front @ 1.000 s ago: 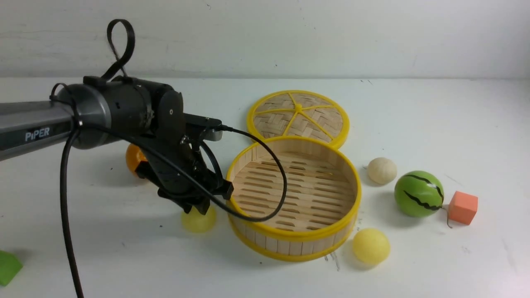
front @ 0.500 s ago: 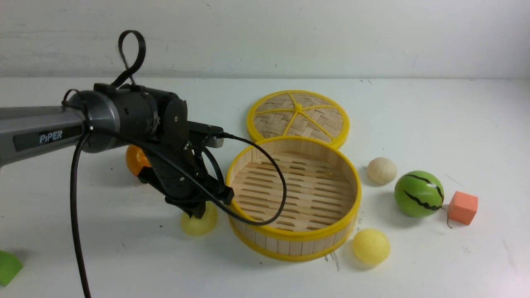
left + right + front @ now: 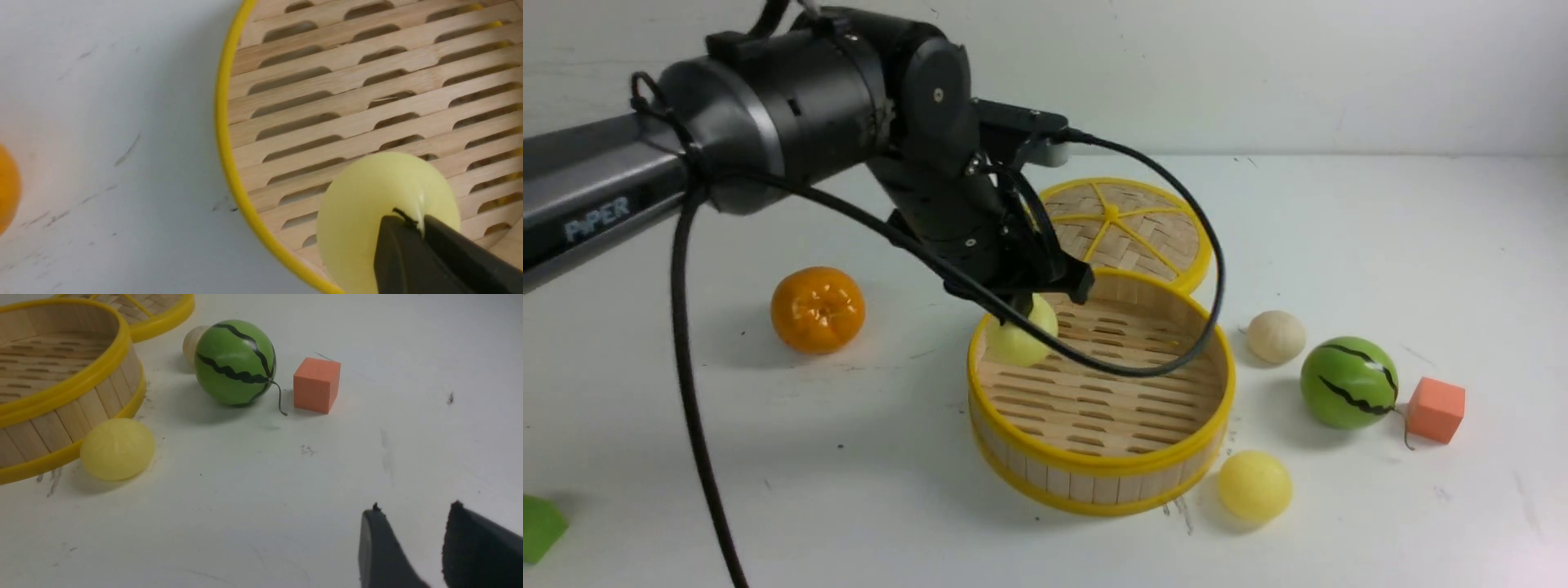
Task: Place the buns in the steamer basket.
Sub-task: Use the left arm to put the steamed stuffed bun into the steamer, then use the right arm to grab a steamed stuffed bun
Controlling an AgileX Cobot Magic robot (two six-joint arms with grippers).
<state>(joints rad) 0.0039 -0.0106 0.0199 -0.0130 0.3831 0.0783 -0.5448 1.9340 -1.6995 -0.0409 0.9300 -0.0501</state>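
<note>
My left gripper is shut on a pale yellow bun, pinching it, and holds it over the left inside edge of the steamer basket. In the left wrist view the squashed bun hangs above the slatted floor just inside the yellow rim. A second pale yellow bun lies on the table against the basket's front right. The cream-white bun lies to the basket's right. My right gripper is open and empty above bare table; it does not show in the front view.
The flat woven lid lies behind the basket. An orange sits left of the basket. A green striped watermelon ball and an orange cube are at the right. A green block is at the front left edge.
My left gripper has lifted the pale yellow bun off the table at the basket's left and carried it up and right over the basket rim. The orange is now uncovered.
</note>
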